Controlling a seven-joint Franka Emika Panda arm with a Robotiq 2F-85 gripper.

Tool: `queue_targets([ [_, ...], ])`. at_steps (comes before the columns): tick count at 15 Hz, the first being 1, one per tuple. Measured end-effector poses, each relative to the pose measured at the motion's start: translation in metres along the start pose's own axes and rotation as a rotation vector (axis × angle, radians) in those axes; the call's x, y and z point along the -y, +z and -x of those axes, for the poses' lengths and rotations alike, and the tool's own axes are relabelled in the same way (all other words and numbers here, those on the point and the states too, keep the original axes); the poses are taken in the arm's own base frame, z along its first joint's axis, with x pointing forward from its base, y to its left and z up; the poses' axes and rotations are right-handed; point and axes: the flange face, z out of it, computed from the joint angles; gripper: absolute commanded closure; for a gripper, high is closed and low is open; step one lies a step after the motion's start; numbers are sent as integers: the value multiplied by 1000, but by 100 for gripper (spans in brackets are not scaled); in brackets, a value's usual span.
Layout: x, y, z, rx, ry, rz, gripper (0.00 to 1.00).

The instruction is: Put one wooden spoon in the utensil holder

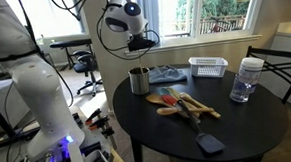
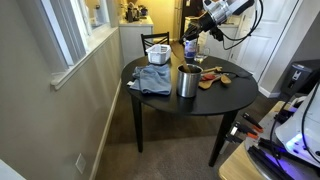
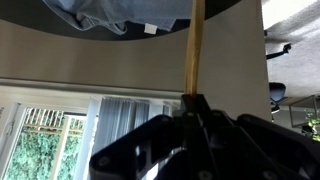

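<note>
The hand (image 1: 138, 41), clamped on a spoon (image 3: 193, 50) that hangs roughly vertical, is high over the surface (image 1: 238, 121), with the upright holder (image 1: 139, 81) almost straight below, so the move looks mainly downward.

the low end of the wooden spoon (image 3: 194, 50) in the fingers (image 3: 150, 140) is already in the mouth of the utensil holder (image 1: 138, 80) at the desk's (image 1: 242, 116) left edge. a blue cloth (image 1: 167, 74) lies just right of it, wooden utensils (image 1: 187, 104) nearer; white basket (image 1: 209, 66) and water jar (image 1: 246, 81) stand farther right.
</note>
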Motion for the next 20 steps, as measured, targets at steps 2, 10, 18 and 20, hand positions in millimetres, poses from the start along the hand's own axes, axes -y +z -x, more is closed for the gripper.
queue_targets([
  [2,3,1,5,14,-4,-7,96],
  [10,12,5,28,139,-33,-47,31],
  [18,-1,-10,32,189,-27,1,0],
  [20,-5,-14,33,202,-17,22,0],
])
